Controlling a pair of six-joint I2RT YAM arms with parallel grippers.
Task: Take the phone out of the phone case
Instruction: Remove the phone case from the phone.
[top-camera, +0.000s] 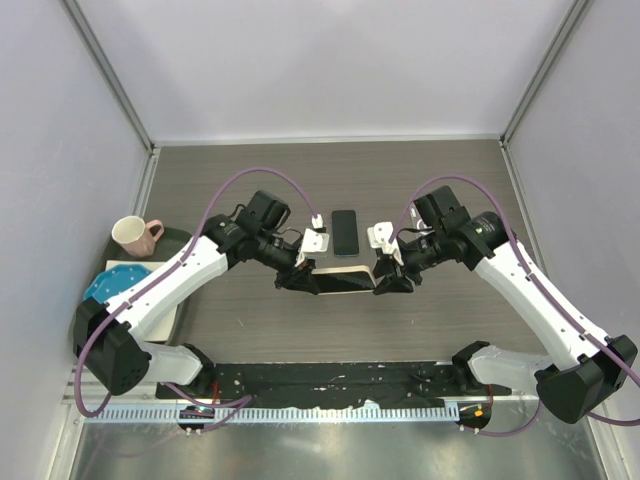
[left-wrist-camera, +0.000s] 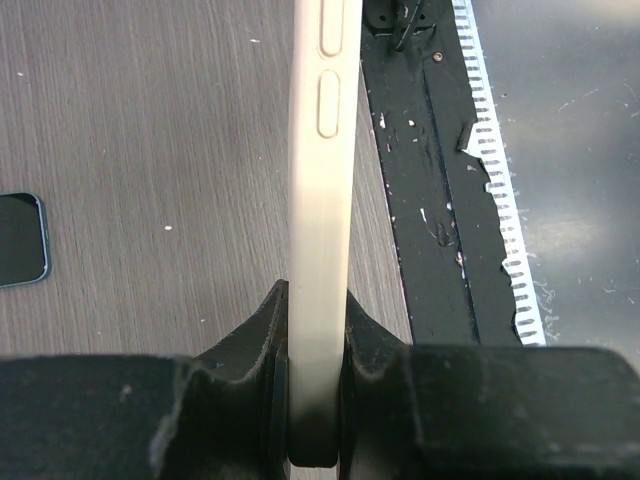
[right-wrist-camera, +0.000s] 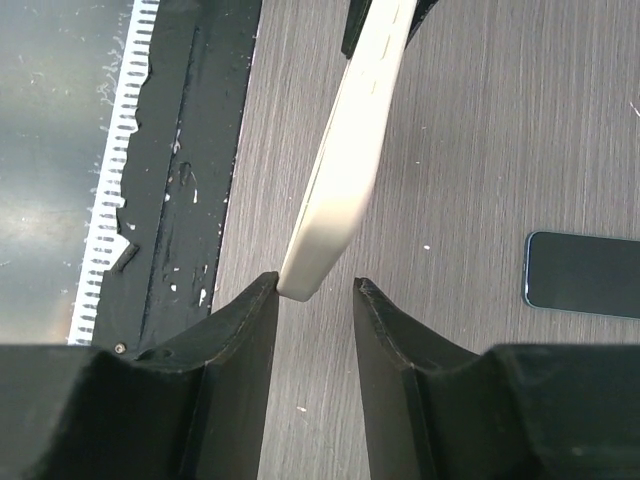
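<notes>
**Near centre.** The left gripper (top-camera: 300, 281) is clamped on one end of the cream phone case (top-camera: 340, 279), which is held on edge. The right gripper (top-camera: 386, 283), at 3 o'clock of the case, brackets the other end with its fingers apart (one tip touching, the other clear).

**Beyond.** Another phone (top-camera: 345, 232) lies flat on the table at 12 o'clock of the case, apart from it. A pink mug (top-camera: 133, 235) stands at 9 o'clock, well apart.

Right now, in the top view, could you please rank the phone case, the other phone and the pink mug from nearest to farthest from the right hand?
1. The phone case, its end reaching the right hand.
2. The other phone, flat on the table beyond the case.
3. The pink mug, far off at the left side.
</notes>
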